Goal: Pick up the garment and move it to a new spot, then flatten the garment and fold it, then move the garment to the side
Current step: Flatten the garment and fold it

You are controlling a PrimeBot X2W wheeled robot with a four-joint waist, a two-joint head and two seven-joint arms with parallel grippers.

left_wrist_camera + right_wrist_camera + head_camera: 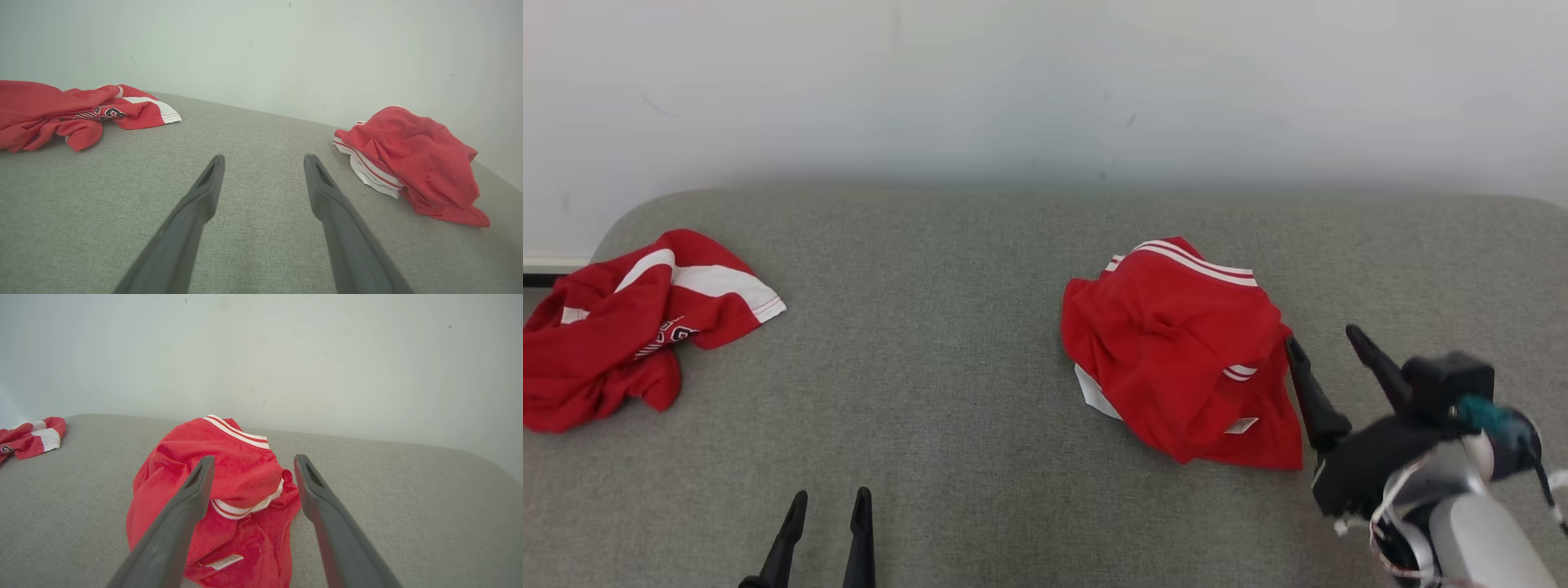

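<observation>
Garment (1184, 367): red with white-striped trim, crumpled in a heap right of centre in the head view, lying on the grey upholstered surface (947, 343).
Right gripper (1321, 336): lower right of the frame, just beside the heap's right edge. Its fingers are spread apart and hold nothing.
Left gripper (831, 492): bottom edge, left of centre, well apart from the garment. Its fingers are parted and empty.
Second red garment (629, 327): crumpled at the far left edge.
White wall (1045, 82): across the top of the frame.
</observation>
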